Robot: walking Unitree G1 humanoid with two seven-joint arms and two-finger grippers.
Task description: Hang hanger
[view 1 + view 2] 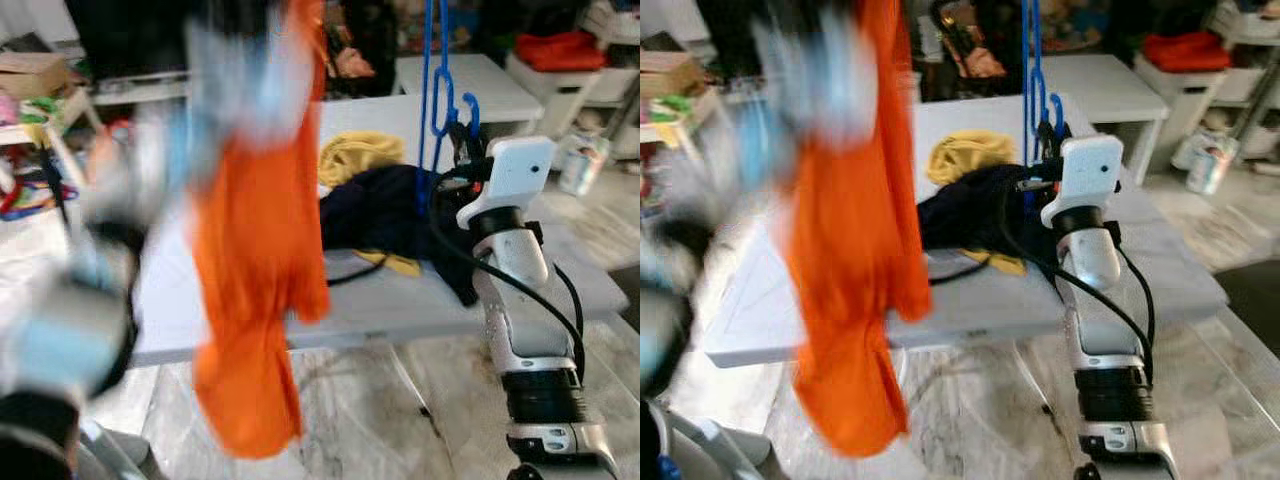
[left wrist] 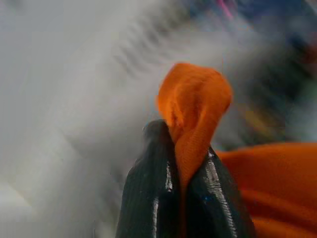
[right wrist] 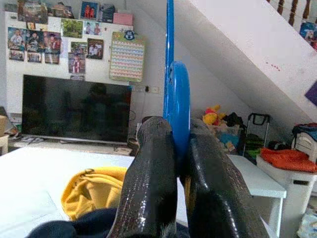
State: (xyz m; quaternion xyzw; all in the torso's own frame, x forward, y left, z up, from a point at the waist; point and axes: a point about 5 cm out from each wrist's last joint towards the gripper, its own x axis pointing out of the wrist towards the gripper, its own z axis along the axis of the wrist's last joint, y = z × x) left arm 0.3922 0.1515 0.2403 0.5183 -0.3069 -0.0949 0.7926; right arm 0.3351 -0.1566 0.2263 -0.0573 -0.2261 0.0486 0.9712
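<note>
One blue hanger (image 1: 441,95) was upright, gripped near its lower part by the right gripper (image 3: 179,163); both black fingers (image 3: 151,183) were clamped against its flat blue plastic, one on each side. The hanger's stem rose straight above the gripper and out of frame.

One orange garment (image 1: 258,270) hung from the left gripper (image 2: 181,171), whose two fingers were pinched tight on a fold of the cloth; the fold bulged just above the fingertips. The garment draped below that gripper, in front of the near edge of one white table (image 1: 400,305). The left arm (image 1: 90,300) was heavily blurred.

Counted on the table, below and just beyond the right gripper: one dark navy garment (image 1: 385,215) and one yellow garment (image 1: 358,155), touching each other. A yellow edge (image 1: 400,263) showed under the navy one; whether the same piece, could not tell. Beyond the right gripper: one dark television (image 3: 74,114), one red-orange cloth (image 3: 287,157) on a white unit.
</note>
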